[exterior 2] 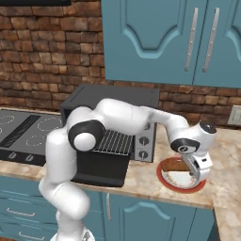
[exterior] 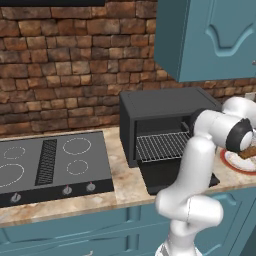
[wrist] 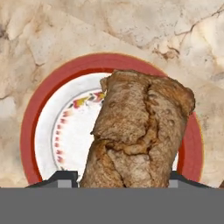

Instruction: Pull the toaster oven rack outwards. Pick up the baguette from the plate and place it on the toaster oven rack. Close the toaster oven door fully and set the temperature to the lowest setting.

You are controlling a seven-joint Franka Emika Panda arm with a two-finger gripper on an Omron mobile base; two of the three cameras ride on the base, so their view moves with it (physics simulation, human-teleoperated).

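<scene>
**Claw pinching baguette over the plate**

Boxy dark grey toaster oven point(exterior: 167, 107) sits on the beige marbled stone worktop point(exterior: 122, 187), against the brick wall. Its wide dark grey door point(exterior: 167, 176) is dropped open, lying flat out front. Silver fine-mesh wire rack point(exterior: 162, 146) is pulled out of the oven mouth, over the open door — bare. In the right base view the same rack point(exterior 2: 113, 142) shows behind the white arm, and the silver knob panel point(exterior 2: 145, 140) sits on the oven's right side.

Round white plate with a red rim point(wrist: 41, 113) rests on the worktop just right of the oven; in the right base view the plate point(exterior 2: 165, 181) lies directly under the hand.

The claw point(exterior 2: 196, 176) points down over the plate. In the hand view the two dark fingertips point(wrist: 63, 178) stand at either side of the short golden-brown crusty baguette point(wrist: 140, 131) — claw pinching the baguette. The bread covers the middle and right of the plate; cannot tell if it is lifted clear or touching it. In the left base view a brown end of the baguette point(exterior: 248, 152) shows by the wrist, above the plate point(exterior: 235, 162).

Flat black cooktop point(exterior: 50, 165) lies left of the oven, apart from it. Teal cabinets point(exterior 2: 155, 37) hang above.
</scene>
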